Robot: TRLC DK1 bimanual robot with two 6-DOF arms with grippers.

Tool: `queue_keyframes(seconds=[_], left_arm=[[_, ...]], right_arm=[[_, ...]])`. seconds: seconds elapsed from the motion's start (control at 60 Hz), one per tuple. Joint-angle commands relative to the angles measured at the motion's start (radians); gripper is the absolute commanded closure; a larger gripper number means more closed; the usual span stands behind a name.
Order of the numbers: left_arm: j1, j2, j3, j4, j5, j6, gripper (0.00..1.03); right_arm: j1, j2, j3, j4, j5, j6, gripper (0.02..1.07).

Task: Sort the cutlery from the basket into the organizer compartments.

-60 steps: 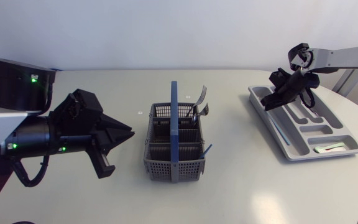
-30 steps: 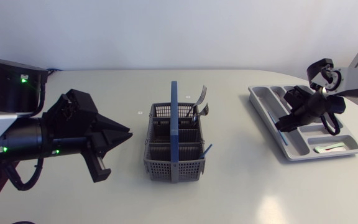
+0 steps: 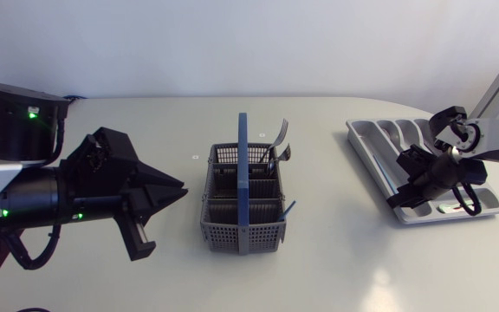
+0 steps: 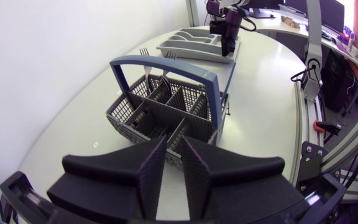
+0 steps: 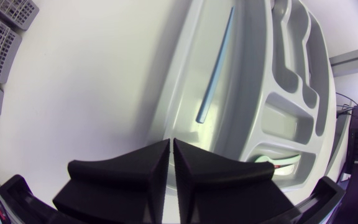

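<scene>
Two forks [image 3: 281,132] in one basket [image 3: 223,230] — one blue stick [image 5: 215,65] in organizer [image 3: 359,136]

Looked down on a white, rounded table [image 3: 336,260]. Found a dark grey mesh cutlery basket [image 3: 219,227] with a blue handle [image 3: 242,165] standing near its middle, and a light grey organizer tray [image 3: 375,134] lying toward its right edge, well apart.
</scene>
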Motion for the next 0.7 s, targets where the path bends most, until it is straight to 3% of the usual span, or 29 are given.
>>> queue_keyframes(seconds=[0.0, 0.267, 0.367, 0.6, 0.683], left_arm=[[-0.008, -0.018, -0.024, -0.011, -0.012, -0.004, 0.84], [-0.005, -0.046, -0.032, -0.025, -0.015, -0.004, 0.84], [-0.004, -0.054, -0.031, -0.032, -0.015, -0.004, 0.84], [-0.027, -0.05, -0.014, -0.034, -0.018, -0.013, 0.84], [-0.051, -0.035, -0.005, -0.032, -0.023, -0.018, 0.84]], right_arm=[[0.026, -0.009, -0.029, -0.005, 0.006, 0.006, 0.98], [0.083, -0.016, -0.058, 0.006, 0.003, 0.036, 0.98], [0.072, -0.044, -0.057, 0.038, 0.044, 0.039, 0.96], [0.149, -0.299, -0.138, 0.009, 0.026, -0.006, 0.63], [0.205, -0.406, -0.153, -0.04, -0.036, -0.012, 0.6]])
